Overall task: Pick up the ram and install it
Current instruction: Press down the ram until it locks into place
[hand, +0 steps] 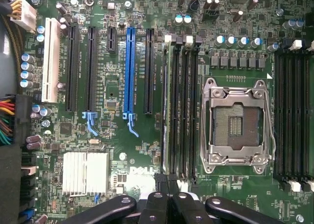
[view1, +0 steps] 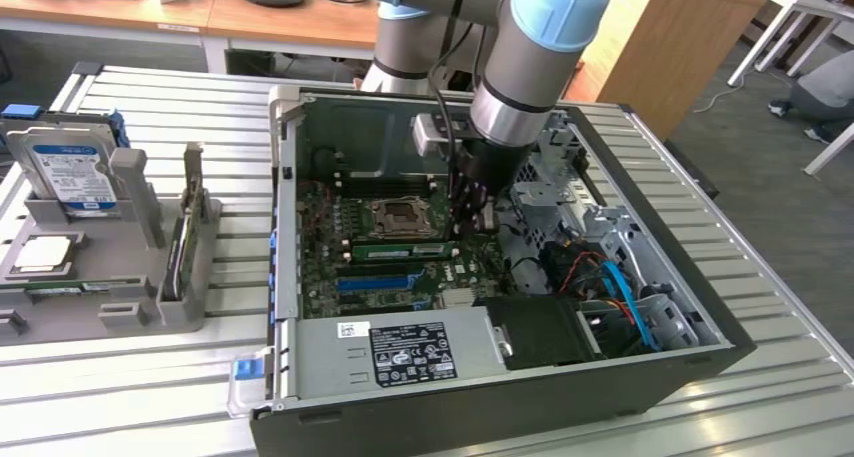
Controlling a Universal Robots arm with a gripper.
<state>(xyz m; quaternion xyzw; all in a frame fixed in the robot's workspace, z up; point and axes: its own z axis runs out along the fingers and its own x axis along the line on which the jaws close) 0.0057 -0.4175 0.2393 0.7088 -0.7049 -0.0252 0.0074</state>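
Arm reaches straight down into the open PC case (view1: 287,237), wrist vertical, gripper (view1: 467,220) low over the motherboard (hand: 122,155) just beside the CPU socket (hand: 238,126). Fingers (hand: 162,204) are pressed together, nothing held between them.

Wrist view: the fingertips sit at the end of the bank of memory slots next to the socket. The ram (hand: 168,106) is standing in the outermost slot of that bank, on the side away from the socket, edge-on, latches at the ends. In the exterior view the same green stick (view1: 396,249) lies along the board just below the socket.

Readable: "DELL" in white silkscreen on the board (hand: 139,171), beside the silver heatsink (hand: 86,172). Power supply (view1: 400,352) has a black spec label, text too small to read.

Further out, on the exterior view's left, a grey fixture (view1: 100,267) holds a hard drive (view1: 67,172) with blue-white label and a square processor (view1: 44,252).
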